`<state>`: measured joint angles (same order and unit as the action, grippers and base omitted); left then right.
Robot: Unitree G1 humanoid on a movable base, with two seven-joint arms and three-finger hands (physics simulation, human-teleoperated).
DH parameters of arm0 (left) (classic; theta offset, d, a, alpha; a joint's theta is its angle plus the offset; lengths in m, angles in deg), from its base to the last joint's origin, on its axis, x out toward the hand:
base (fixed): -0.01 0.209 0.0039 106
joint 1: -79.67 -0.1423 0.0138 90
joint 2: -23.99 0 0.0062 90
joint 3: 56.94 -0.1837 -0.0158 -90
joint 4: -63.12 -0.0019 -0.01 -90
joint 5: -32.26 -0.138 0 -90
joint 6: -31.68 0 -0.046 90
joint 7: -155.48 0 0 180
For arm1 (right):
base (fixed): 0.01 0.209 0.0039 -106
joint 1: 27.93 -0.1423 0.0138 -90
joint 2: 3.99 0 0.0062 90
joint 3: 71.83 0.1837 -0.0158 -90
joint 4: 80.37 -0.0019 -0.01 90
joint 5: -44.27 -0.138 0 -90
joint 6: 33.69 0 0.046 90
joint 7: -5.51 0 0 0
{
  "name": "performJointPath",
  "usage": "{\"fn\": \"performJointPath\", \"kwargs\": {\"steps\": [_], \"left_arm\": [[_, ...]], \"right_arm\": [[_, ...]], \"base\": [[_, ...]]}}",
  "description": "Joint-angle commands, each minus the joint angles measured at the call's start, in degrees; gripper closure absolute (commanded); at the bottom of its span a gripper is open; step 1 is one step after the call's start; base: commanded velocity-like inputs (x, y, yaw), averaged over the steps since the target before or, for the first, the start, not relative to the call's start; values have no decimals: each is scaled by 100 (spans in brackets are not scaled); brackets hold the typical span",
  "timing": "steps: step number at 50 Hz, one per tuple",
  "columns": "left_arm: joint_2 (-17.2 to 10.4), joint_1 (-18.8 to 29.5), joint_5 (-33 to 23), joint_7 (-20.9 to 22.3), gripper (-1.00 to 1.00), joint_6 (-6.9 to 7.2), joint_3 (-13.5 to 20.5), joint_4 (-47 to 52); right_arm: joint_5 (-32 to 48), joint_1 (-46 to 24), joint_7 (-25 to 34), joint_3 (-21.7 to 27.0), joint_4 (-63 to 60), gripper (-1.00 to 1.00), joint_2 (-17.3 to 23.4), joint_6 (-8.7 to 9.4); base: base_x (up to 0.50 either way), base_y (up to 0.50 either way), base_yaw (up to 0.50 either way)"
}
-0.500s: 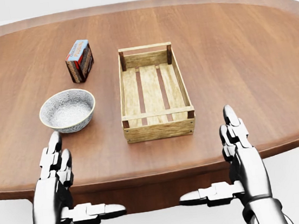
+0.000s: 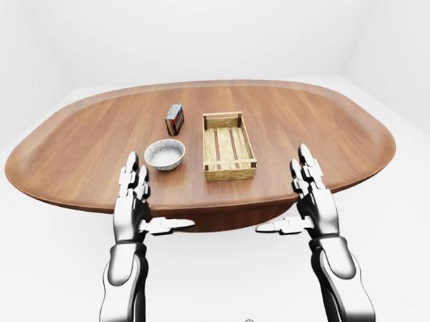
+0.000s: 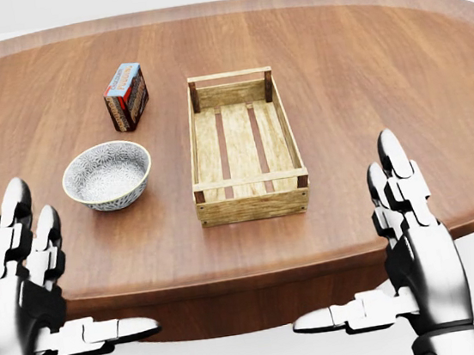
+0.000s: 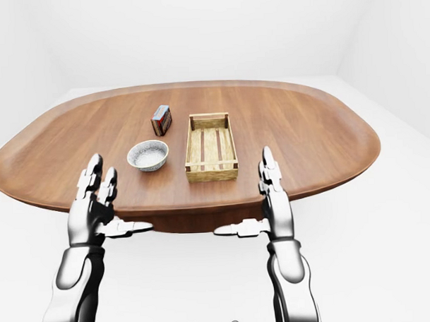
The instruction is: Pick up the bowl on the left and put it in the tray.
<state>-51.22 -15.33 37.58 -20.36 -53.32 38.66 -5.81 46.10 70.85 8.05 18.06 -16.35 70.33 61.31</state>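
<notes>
Left-eye view. An oval wooden counter [image 2: 74, 166] fills the middle of the view. The bowl [image 2: 165, 165] stands upright on it, just left of the tray [image 2: 230, 174] and apart from it. A small red-and-blue carton [image 2: 174, 120] stands above the bowl in the view, beside the tray's top left corner and not touching it. My left hand [image 2: 130, 213] and right hand [image 2: 314, 208] are raised at the counter's bottom edge, the left below the bowl, the right below and to the right of the tray.

Head view. This gives the best look into the containers. The bowl is speckled grey-white with a pale rim, and nothing lies in it. The tray is a shallow wooden crate with a slatted floor. Dark gaps show between the slats, and it holds nothing. The left hand is at the bottom left with its fingers straight and spread and its thumb stuck out to the right. It grips nothing and is clear of the bowl. The right hand at the bottom right mirrors it: fingers extended, thumb pointing left, nothing held, clear of the tray.

Right-eye view. The layout is the same. The bowl sits on the counter between the carton above and the left hand below, beside the tray and not in it. Both hands are splayed and bare.
</notes>
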Motion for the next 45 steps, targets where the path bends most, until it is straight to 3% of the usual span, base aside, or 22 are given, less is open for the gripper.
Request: {"fn": "performJointPath", "kwargs": {"steps": [1, 8, 29, 45], "left_arm": [[-92, 83, 491, 35, -100, 0, 544, 840], [-146, 133, 774, 11, -100, 0, 851, 1216], [-129, 90, 839, -6, -100, 0, 979, 1572], [-110, 57, 753, 23, -100, 0, 944, 1554]], "right_arm": [[135, 199, 18, -115, -621, -100, -6, 0], [217, 298, 18, -203, -935, -100, 0, 0], [523, 597, 67, -510, -2108, -100, 87, 0], [386, 621, 100, -543, -2122, -100, 85, 0]], "base": [[0, 0, 0], [0, 0, 0], [0, 1, 0], [0, 50, 0]]}}
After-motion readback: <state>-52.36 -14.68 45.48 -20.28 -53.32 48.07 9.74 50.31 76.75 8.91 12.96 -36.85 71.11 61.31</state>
